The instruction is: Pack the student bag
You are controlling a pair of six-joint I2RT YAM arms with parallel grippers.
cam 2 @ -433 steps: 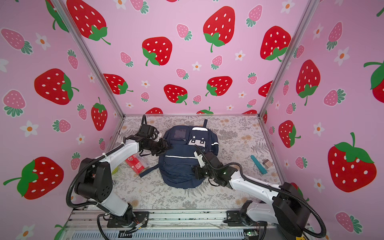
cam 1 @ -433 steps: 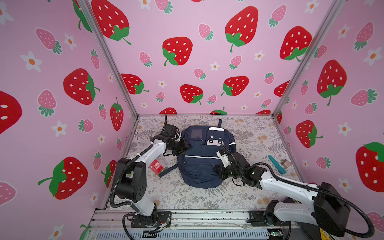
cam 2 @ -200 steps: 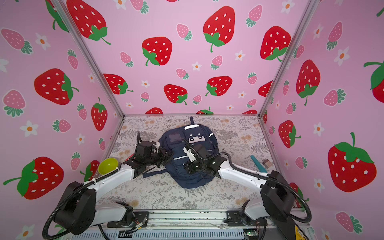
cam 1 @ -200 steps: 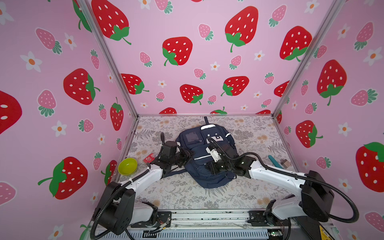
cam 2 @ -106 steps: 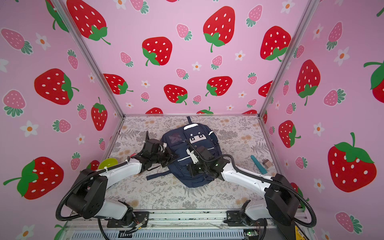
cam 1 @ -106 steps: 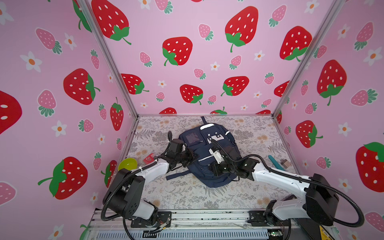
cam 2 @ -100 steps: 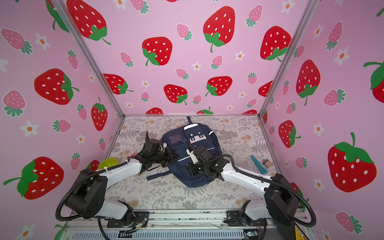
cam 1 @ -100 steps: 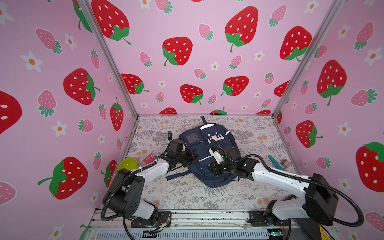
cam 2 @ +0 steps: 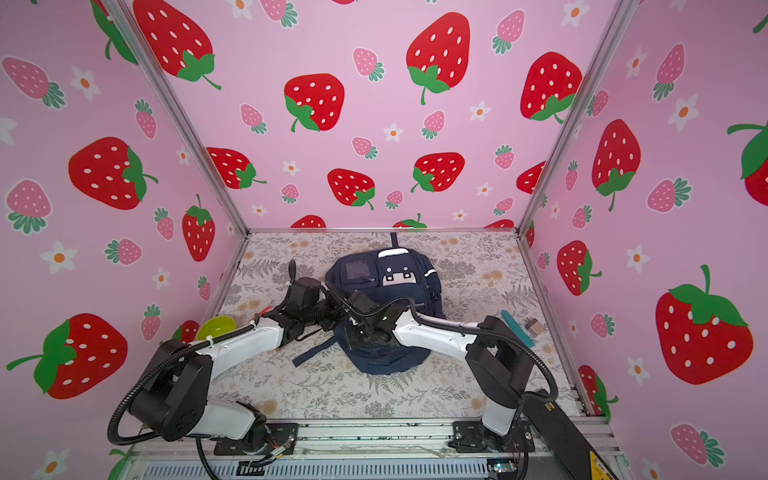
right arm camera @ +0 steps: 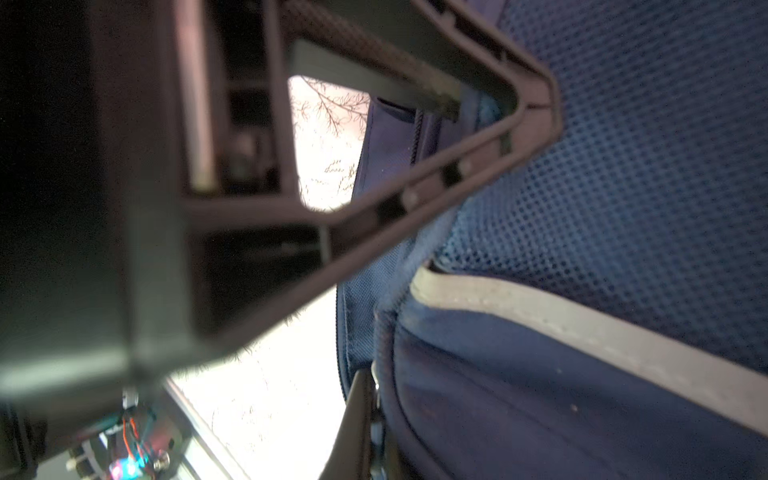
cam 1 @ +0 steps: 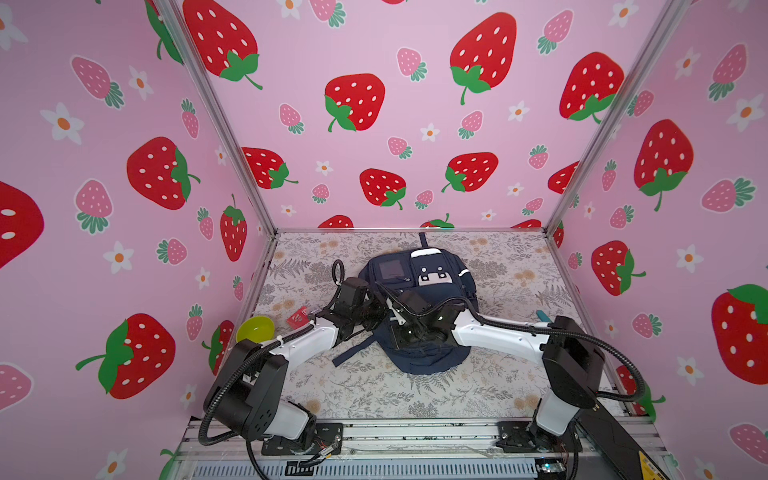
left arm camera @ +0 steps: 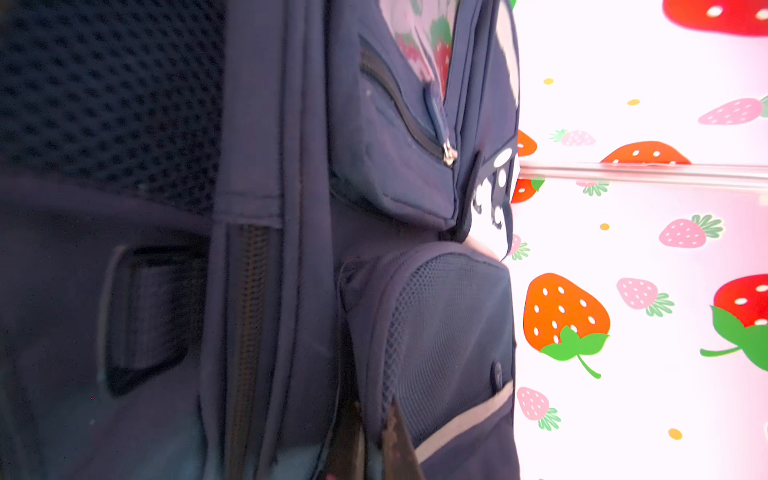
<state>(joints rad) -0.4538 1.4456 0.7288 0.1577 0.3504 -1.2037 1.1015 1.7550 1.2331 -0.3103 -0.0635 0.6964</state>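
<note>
1. Student bag (cam 1: 428, 360) lies front face up on the floral table cover (cam 1: 374, 395), with its top loop pointing away from the arm bases.
2. Change noted: the left gripper (cam 1: 379, 312) stood part-open beside the student bag a second ago. It has now closed on fabric at the bag's edge on the left arm's side. In the left wrist view its fingertips (left arm camera: 351, 449) pinch the side seam below the mesh pocket.
3. Right gripper (cam 1: 401, 334) is likewise clamped on the bag, just beside the left gripper (moved left across the bag over the last second).
4. Judgement: with both holds set, the bag looks ready to be lifted or spread open. Packing proper has not begun, since the green bowl (cam 1: 254, 328) and red packet (cam 1: 297, 318) lie outside the bag, beyond that same edge.
5. Pose: both forearms run low and converge on the bag. The right arm reaches across the bag's front.
</note>
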